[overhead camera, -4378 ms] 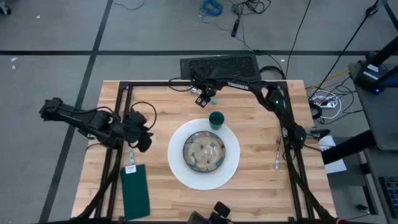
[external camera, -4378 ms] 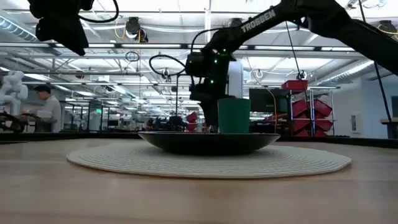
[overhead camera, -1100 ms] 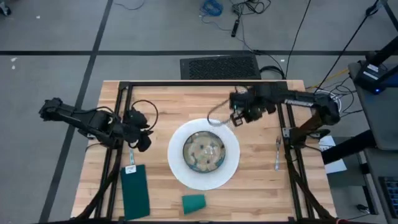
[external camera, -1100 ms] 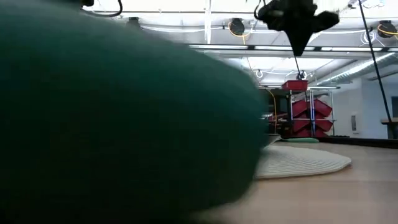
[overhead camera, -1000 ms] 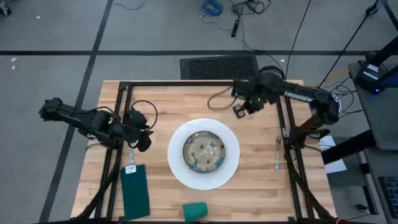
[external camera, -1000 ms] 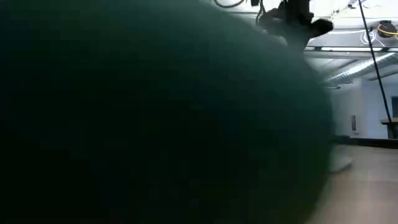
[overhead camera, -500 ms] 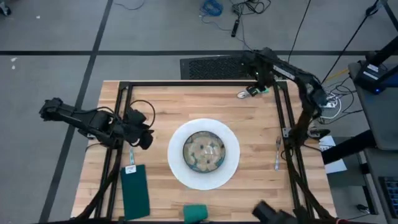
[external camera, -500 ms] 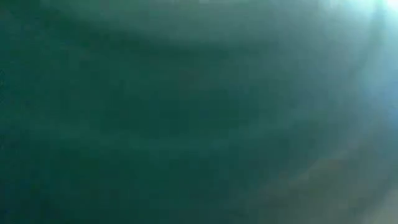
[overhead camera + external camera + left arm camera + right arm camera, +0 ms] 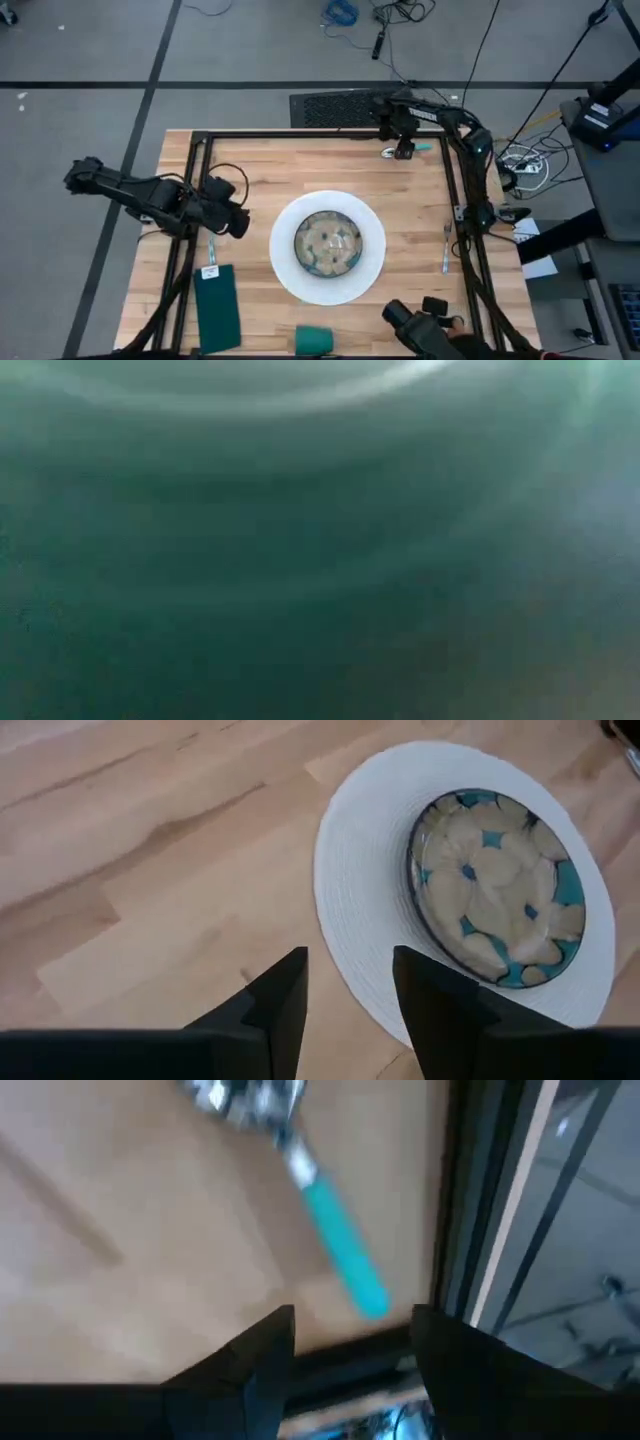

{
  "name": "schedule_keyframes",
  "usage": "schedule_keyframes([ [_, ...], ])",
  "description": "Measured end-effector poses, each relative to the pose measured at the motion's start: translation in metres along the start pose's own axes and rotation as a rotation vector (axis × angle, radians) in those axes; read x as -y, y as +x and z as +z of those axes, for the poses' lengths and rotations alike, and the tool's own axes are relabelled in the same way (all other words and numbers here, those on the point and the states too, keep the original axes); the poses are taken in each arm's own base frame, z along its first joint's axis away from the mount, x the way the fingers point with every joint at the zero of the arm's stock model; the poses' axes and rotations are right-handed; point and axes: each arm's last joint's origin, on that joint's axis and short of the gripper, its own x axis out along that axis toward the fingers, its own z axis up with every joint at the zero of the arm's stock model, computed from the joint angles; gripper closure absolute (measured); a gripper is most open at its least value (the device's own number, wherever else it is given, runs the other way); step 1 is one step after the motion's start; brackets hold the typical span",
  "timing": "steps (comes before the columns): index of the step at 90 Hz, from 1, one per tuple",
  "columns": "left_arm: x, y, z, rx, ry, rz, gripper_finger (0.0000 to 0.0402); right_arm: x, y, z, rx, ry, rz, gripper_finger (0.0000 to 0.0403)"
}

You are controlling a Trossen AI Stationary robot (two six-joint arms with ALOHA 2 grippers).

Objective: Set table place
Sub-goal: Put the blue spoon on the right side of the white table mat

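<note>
Teal cup (image 9: 313, 341) blocks the low view; overhead, right tool (image 9: 403, 152) (fingers parted) over spoon (image 9: 405, 150).

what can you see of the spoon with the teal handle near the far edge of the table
The teal-handled spoon has a shiny metal bowl and neck joined to a straight, smooth teal handle that looks like plastic. It lies flat on the light wooden table near the far right corner, handle end close to the black frame rail. The right gripper hangs just over it with fingers open, and nothing grips the spoon. In the high view it shows as a small pale bowl with a teal tip.
</note>
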Motion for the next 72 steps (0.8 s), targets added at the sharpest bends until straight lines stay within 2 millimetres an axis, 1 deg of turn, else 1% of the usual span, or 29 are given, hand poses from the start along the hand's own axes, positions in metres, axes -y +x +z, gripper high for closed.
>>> schedule_keyframes([
  [10, 0.002, 0.003, -0.001, -0.024, 0.006, 0.003, 0.0268, 0.003, 0.004, 0.002, 0.054, -0.015, 0.065, 0.0223],
  [24, 0.005, 0.007, -0.002, -0.033, 0.016, 0.022, 0.0268, 0.005, 0.006, 0.007, 0.096, -0.022, 0.055, 0.0224],
  [37, 0.007, 0.011, -0.003, -0.048, 0.026, 0.038, 0.0268, 0.006, 0.006, 0.006, 0.096, -0.06, 0.05, 0.0224],
  [61, 0.012, 0.016, -0.004, -0.054, 0.029, 0.045, 0.0268, 0.008, 0.008, 0.004, 0.1, -0.053, 0.061, 0.0224],
  [72, 0.015, 0.018, -0.004, -0.049, 0.025, 0.034, 0.0268, 0.011, 0.009, 0.005, 0.149, -0.036, 0.087, 0.0224],
])
